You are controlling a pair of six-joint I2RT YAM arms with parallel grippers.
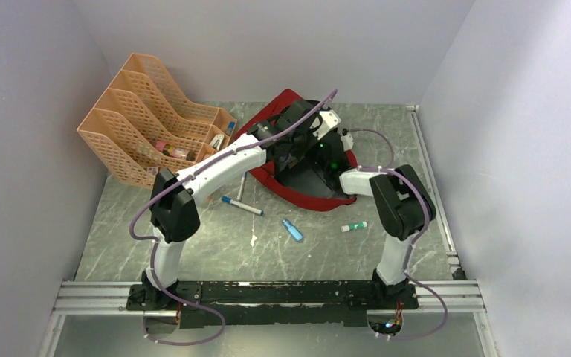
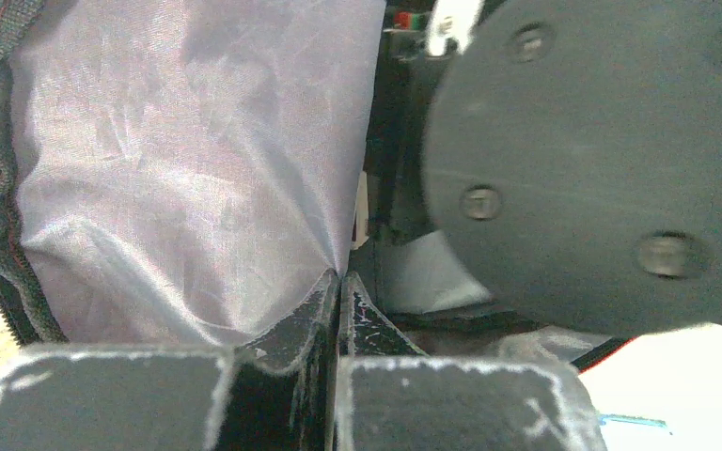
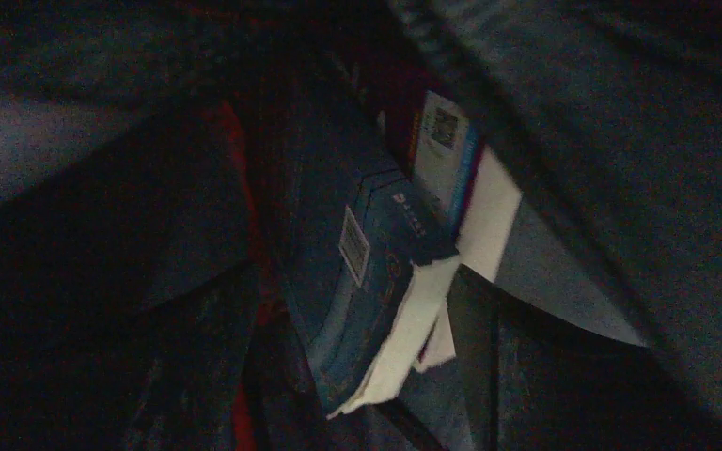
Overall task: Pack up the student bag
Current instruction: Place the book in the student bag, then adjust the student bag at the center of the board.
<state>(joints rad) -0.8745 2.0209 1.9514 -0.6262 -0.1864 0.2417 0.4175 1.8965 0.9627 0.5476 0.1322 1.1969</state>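
Pinching a fold of thin, glossy grey lining (image 2: 179,169) from the student bag (image 1: 305,195), the left gripper (image 2: 337,282) has its scuffed black fingers (image 2: 287,334) pressed together. Bag: soft dark-red fabric, slumped open at back centre of the marbled grey table (image 1: 193,253). The right gripper (image 1: 327,156) is sunk in its mouth; its fingers are spread. Dim interior shows a flat blue booklet (image 3: 357,282) with white page edges. Orange lattice plastic rack (image 1: 149,119) stands back left.
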